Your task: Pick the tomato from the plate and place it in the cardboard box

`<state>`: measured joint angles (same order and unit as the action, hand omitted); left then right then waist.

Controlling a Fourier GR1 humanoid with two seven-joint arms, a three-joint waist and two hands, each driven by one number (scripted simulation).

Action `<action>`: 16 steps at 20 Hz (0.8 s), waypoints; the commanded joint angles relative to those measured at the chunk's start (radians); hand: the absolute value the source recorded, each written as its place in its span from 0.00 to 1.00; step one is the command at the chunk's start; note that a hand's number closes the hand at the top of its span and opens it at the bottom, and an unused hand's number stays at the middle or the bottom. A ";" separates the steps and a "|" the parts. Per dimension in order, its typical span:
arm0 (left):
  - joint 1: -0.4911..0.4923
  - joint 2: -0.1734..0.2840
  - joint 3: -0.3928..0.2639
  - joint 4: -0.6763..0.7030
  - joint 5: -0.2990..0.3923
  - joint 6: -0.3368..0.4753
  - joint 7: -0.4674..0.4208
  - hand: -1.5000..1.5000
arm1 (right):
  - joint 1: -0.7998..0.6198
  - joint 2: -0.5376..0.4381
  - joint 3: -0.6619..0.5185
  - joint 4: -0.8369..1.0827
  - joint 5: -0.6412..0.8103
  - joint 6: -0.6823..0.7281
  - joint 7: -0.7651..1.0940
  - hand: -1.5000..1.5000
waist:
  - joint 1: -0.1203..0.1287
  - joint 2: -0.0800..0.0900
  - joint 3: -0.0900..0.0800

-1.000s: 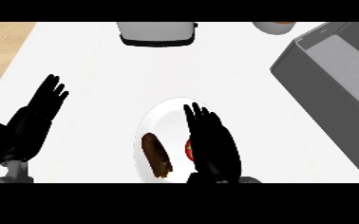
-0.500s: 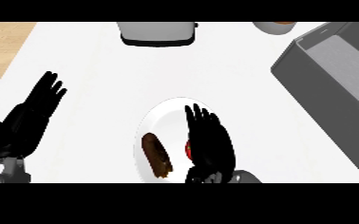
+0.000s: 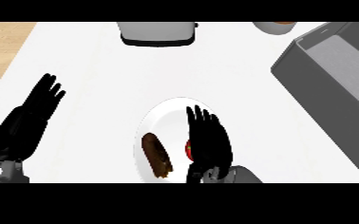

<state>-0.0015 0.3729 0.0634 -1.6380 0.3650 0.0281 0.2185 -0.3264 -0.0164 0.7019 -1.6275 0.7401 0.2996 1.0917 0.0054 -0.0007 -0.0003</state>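
A white plate [image 3: 165,118] lies on the counter near the lower middle. A red tomato [image 3: 188,150] rests on it, mostly hidden under my right hand [image 3: 209,142]; only a sliver shows at the hand's left edge. That hand lies over the plate's right half with straight fingers pointing away from me. A brown oblong food piece [image 3: 157,155] sits on the plate's left part. The grey box [image 3: 322,76] stands at the right edge. My left hand [image 3: 32,116] rests open at the left, fingers up.
A grey toaster-like appliance [image 3: 156,32] stands at the back middle. A white bowl [image 3: 275,27] with something red-brown inside sits at the back right. A wooden strip [image 3: 14,38] borders the counter at the far left.
My right hand has stayed about where it was over the plate and still covers most of the tomato. My left hand has slid slightly toward the lower left.
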 commanded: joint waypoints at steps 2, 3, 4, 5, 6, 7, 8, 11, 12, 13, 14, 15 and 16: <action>-0.018 -0.020 0.014 0.065 -0.013 -0.028 -0.043 0.50 | -0.046 0.016 0.021 0.027 -0.045 0.023 0.181 0.00 | -0.001 0.001 0.000; 0.030 -0.026 -0.015 -0.051 -0.040 0.010 0.013 0.50 | 0.003 0.016 0.010 0.049 -0.009 0.020 0.108 0.00 | 0.001 -0.001 0.000; 0.008 -0.059 -0.027 0.002 -0.050 0.015 -0.028 0.50 | 0.009 0.016 0.021 0.057 -0.007 0.015 0.124 0.00 | -0.002 0.000 0.000; -0.029 -0.034 0.002 0.020 -0.039 0.001 -0.006 0.50 | 0.022 0.011 -0.030 0.051 0.005 0.049 0.072 0.00 | -0.006 0.000 0.000; -0.016 -0.050 -0.025 -0.029 -0.065 0.042 0.031 0.50 | -0.004 0.016 -0.028 0.049 -0.015 0.063 0.113 0.00 | -0.003 0.000 0.000; -0.004 -0.049 -0.022 -0.040 -0.066 0.037 0.039 0.50 | 0.033 0.016 0.014 0.044 0.007 0.023 0.109 0.00 | -0.003 -0.001 0.000; -0.023 -0.029 0.027 -0.003 -0.020 -0.002 0.029 0.50 | 0.024 0.016 0.015 0.064 0.000 0.015 0.107 0.00 | -0.002 0.000 0.000; 0.026 -0.009 0.051 -0.025 -0.022 -0.041 0.006 0.50 | 0.004 0.016 -0.011 0.110 0.003 -0.012 0.079 0.00 | 0.002 0.000 0.000; -0.017 -0.046 0.027 0.042 -0.039 -0.030 -0.003 0.50 | 0.012 0.016 -0.025 0.110 0.008 0.006 0.069 0.00 | -0.003 0.001 0.000; 0.011 -0.060 0.010 -0.030 -0.053 -0.015 0.016 0.50 | 0.046 0.016 0.026 0.114 0.039 -0.038 0.055 0.00 | -0.002 0.000 0.000; -0.011 0.010 0.101 -0.007 0.023 -0.066 0.043 0.50 | 0.033 0.016 0.028 0.099 0.014 -0.029 0.090 0.00 | 0.000 0.000 0.000; -0.001 -0.050 0.024 0.007 -0.053 -0.031 0.020 0.50 | 0.001 0.016 0.019 0.222 0.017 -0.115 0.012 0.00 | 0.001 0.001 0.000; -0.032 -0.020 0.066 0.051 -0.023 -0.067 0.008 0.50 | -0.052 0.016 0.042 0.183 -0.026 -0.096 0.109 0.00 | 0.002 0.001 0.000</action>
<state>-0.0120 0.3417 0.1024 -1.6296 0.3351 -0.0051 0.2348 -0.3176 -0.0112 0.7099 -1.4886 0.7476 0.2544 1.0605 0.0052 0.0000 -0.0001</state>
